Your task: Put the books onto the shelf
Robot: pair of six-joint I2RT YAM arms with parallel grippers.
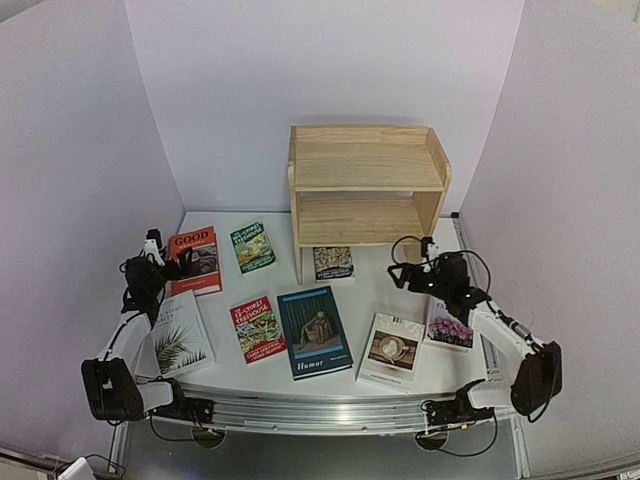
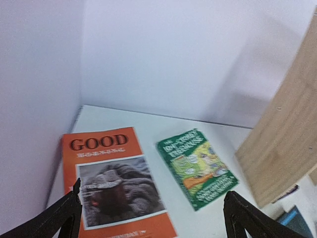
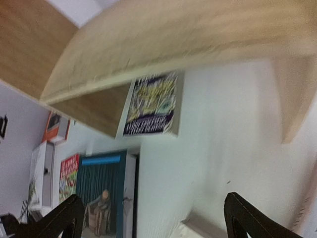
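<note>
Several books lie flat on the white table in front of the wooden shelf [image 1: 365,185], whose two tiers hold nothing. They are the orange "GOOD" book [image 1: 195,260], green paperback [image 1: 252,247], dark paperback [image 1: 332,263], red paperback [image 1: 258,328], blue "Humor" book [image 1: 314,331], plant book [image 1: 180,335], coffee book [image 1: 392,350] and flower book [image 1: 449,325]. My left gripper [image 1: 172,262] hovers open over the "GOOD" book [image 2: 114,183], beside the green paperback [image 2: 195,166]. My right gripper [image 1: 400,274] is open above bare table, facing the dark paperback [image 3: 153,105] under the shelf [image 3: 173,39].
White walls close in the table on the left, back and right. The shelf's side panel [image 2: 287,148] stands to the right of the left gripper [image 2: 153,193]. The "Humor" book [image 3: 101,191] lies left of the right gripper [image 3: 153,198].
</note>
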